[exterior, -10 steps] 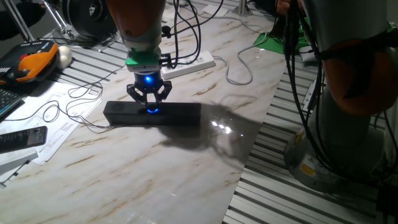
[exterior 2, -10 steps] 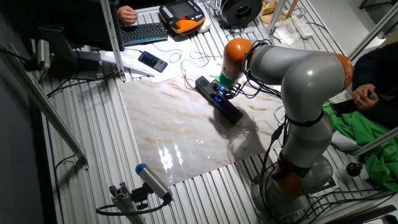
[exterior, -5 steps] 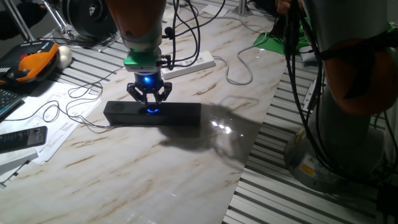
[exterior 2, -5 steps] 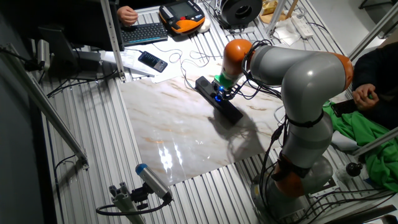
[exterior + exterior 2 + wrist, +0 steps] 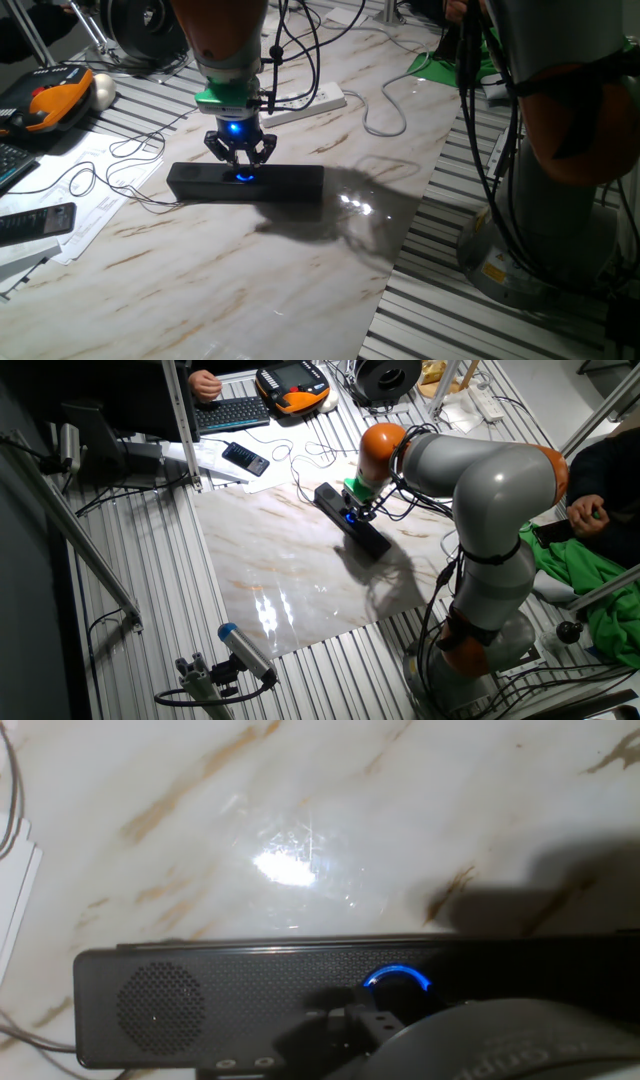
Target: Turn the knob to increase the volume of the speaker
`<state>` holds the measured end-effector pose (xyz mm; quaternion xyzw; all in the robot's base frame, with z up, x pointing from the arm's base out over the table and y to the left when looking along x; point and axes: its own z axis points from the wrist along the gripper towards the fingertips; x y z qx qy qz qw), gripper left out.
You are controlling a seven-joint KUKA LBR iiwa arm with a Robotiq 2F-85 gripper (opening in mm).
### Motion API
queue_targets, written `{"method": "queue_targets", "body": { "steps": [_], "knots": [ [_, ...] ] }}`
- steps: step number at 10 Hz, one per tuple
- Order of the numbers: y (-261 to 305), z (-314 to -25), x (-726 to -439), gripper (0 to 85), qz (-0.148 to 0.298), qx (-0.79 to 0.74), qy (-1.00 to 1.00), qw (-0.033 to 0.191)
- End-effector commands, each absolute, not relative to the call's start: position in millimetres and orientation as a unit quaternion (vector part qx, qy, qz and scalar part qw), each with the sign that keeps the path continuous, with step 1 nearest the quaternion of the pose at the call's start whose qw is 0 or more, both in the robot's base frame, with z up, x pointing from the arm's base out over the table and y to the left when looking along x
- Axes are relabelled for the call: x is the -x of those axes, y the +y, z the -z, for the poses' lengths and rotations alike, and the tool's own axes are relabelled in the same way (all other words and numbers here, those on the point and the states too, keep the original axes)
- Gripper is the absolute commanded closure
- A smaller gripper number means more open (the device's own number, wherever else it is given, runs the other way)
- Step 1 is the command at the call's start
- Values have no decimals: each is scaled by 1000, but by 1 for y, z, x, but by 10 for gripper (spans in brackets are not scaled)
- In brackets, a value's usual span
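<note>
Small round knob with glowing blue ring (image 5: 398, 982) half hidden behind dark gripper body in hand view. Black two-finger gripper (image 5: 240, 162) pointing straight down, fingers around knob, mid-length on long black rectangular speaker (image 5: 245, 183) lying on marble-patterned table (image 5: 300, 260).

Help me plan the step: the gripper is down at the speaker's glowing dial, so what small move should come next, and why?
Probably a small twist of the wrist in the volume-up direction. The gripper stands upright over the speaker, its fingers bracketing the blue-ringed knob. Whether they actually pinch it cannot be told, so closing gently first may be wise.
</note>
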<state>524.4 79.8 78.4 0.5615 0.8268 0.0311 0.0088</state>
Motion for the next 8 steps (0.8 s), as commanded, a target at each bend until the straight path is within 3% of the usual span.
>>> {"method": "queue_targets", "body": {
  "steps": [1,6,7,8],
  "knots": [
    [80,-78,-524,680,-31,-564,825,9],
    [80,-79,-524,680,-32,-573,819,8],
    [80,-79,-525,510,-31,-572,820,7],
    [80,-79,-525,510,-30,-572,820,8]
  ]
}}
